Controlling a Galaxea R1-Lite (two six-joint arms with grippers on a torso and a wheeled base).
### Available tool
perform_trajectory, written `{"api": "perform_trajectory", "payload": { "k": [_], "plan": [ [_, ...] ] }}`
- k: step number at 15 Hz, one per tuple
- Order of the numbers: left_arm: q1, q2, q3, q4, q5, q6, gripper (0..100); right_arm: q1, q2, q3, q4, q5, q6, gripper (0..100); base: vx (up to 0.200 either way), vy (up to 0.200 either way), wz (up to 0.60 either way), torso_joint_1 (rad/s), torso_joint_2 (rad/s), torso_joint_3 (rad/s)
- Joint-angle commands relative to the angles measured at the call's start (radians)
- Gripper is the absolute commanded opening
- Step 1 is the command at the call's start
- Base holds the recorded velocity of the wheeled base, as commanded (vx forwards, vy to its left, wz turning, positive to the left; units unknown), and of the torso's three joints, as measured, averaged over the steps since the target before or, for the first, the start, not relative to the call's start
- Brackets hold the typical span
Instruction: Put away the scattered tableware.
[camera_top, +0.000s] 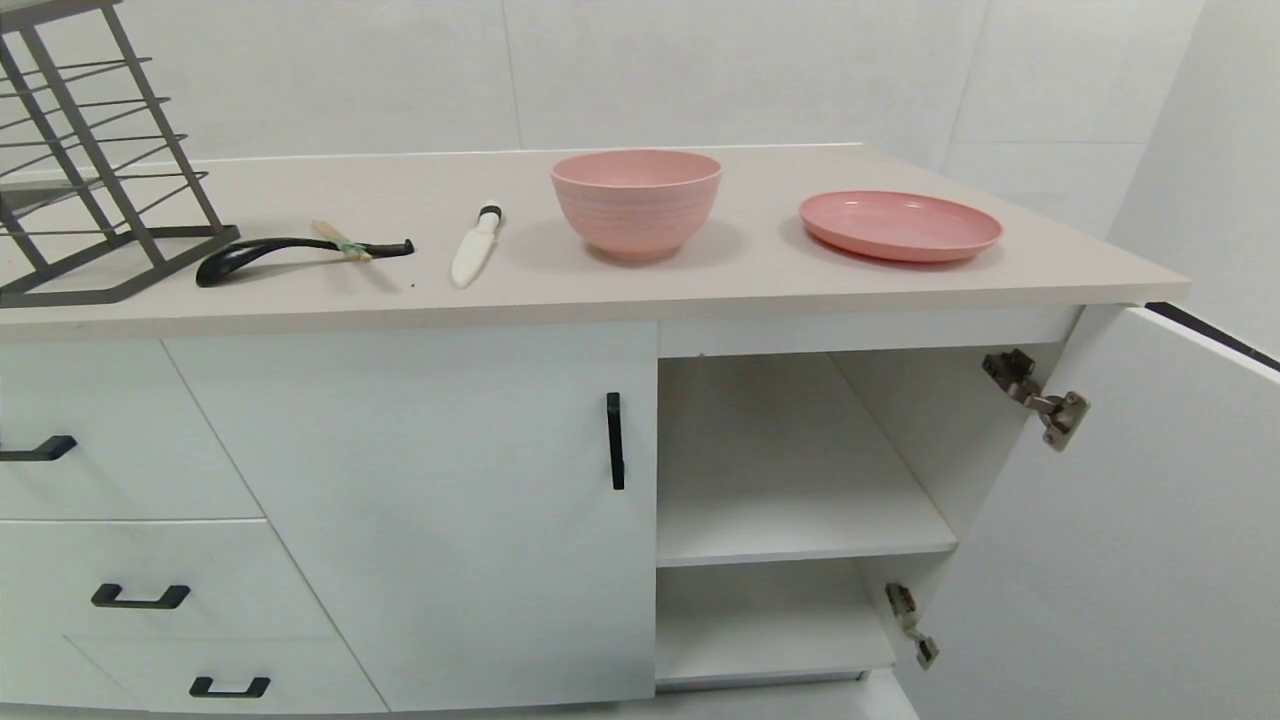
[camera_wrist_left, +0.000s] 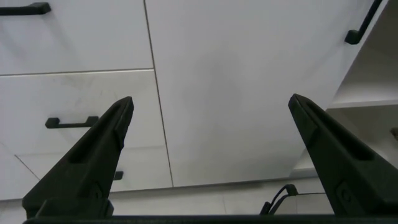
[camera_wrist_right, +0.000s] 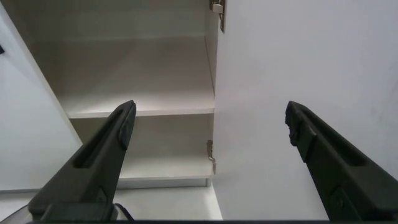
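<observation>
- Left pincer (camera_wrist_left: 211, 102): jaws wide apart, nothing held. Closed cupboard door (camera_wrist_left: 249, 81) straight ahead of it, drawers (camera_wrist_left: 74, 106) alongside.
- Right pincer (camera_wrist_right: 210, 107): jaws spread, empty. Open shelves (camera_wrist_right: 137, 81) ahead of it, swung-out door (camera_wrist_right: 311, 74) alongside.
- Tableware lies on the counter (camera_top: 760, 285), above the cupboard fronts the pincers face: pink bowl (camera_top: 636, 203), pink plate (camera_top: 900, 226), white knife (camera_top: 476, 246), black ladle (camera_top: 270, 252) crossed by possibly a wooden stick (camera_top: 342, 241).

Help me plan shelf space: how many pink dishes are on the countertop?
2. A deep round pink bowl stands near the middle of the white countertop. A shallow round pink plate lies to its right, apart from it. Nothing there could hide another.
</observation>
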Motion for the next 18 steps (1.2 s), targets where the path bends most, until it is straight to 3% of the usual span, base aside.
{"api": "perform_trajectory", "payload": {
  "k": [1,7,18],
  "plan": [
    [0.000,0.002,0.000,0.000,0.001,-0.001,100,-0.001,0.000,-0.001,0.000,0.000,-0.002,100,0.000,0.000,0.00,0.000,0.00,0.000],
    [0.000,0.002,0.000,0.000,0.001,-0.001,100,-0.001,0.002,0.000,0.000,0.000,0.001,100,0.000,0.000,0.00,0.182,-0.10,-0.089],
    [0.000,0.002,0.000,-0.001,-0.001,0.001,100,-0.001,0.002,0.000,0.000,0.000,0.001,100,0.000,0.000,0.00,0.182,-0.53,-0.209]
  ]
}}
